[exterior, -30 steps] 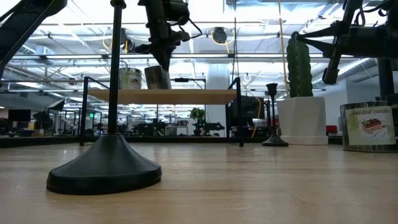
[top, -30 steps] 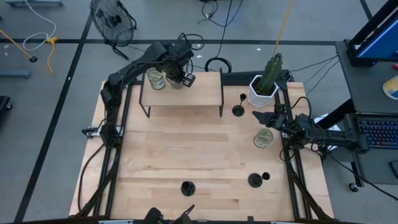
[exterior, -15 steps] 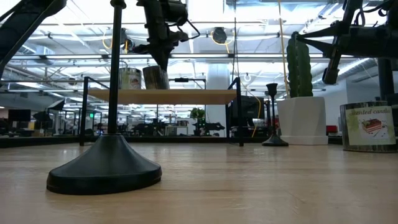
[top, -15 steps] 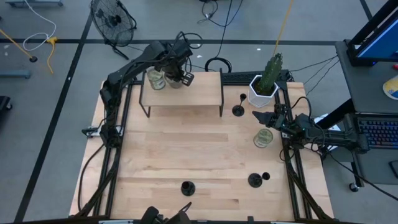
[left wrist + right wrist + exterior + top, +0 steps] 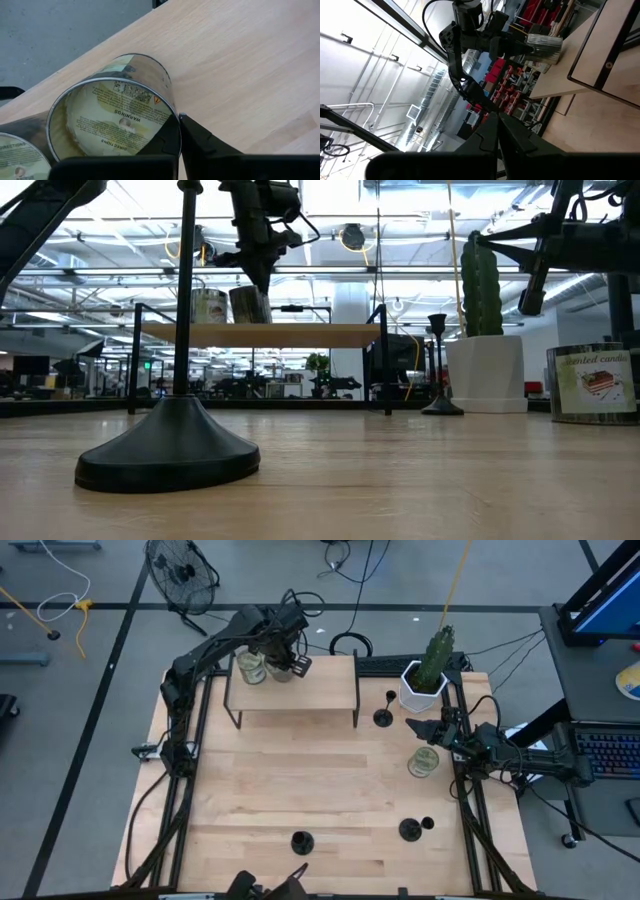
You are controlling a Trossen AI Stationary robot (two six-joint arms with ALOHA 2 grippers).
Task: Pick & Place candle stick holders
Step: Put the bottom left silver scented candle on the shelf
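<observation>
Three black candle stick holders stand on their disc bases on the table: one [image 5: 383, 716] by the cactus pot, one [image 5: 301, 841] near the front edge, one [image 5: 410, 830] at front right. My right gripper is near the one by the cactus pot. At the back, my left gripper [image 5: 284, 660] is over the raised wooden shelf [image 5: 300, 695], shut on a clear greenish glass jar [image 5: 112, 115]. A second jar [image 5: 249, 668] stands on the shelf beside it. My right gripper [image 5: 425, 727] waits shut over the table's right side. My left gripper pinches the jar's glass wall at the open rim [image 5: 172, 112], one finger [image 5: 162, 145] inside the jar and one [image 5: 205, 145] outside. The fingers come steeply from above. The jar [image 5: 250, 305] hangs slightly tilted at the shelf top; I cannot tell whether its bottom touches the shelf.
A white pot with a green cactus [image 5: 425, 680] stands at the back right. A third glass jar [image 5: 423, 761] sits on the table just in front of my right gripper. The wide wooden middle of the table [image 5: 300, 775] lies bare between shelf and front holders.
</observation>
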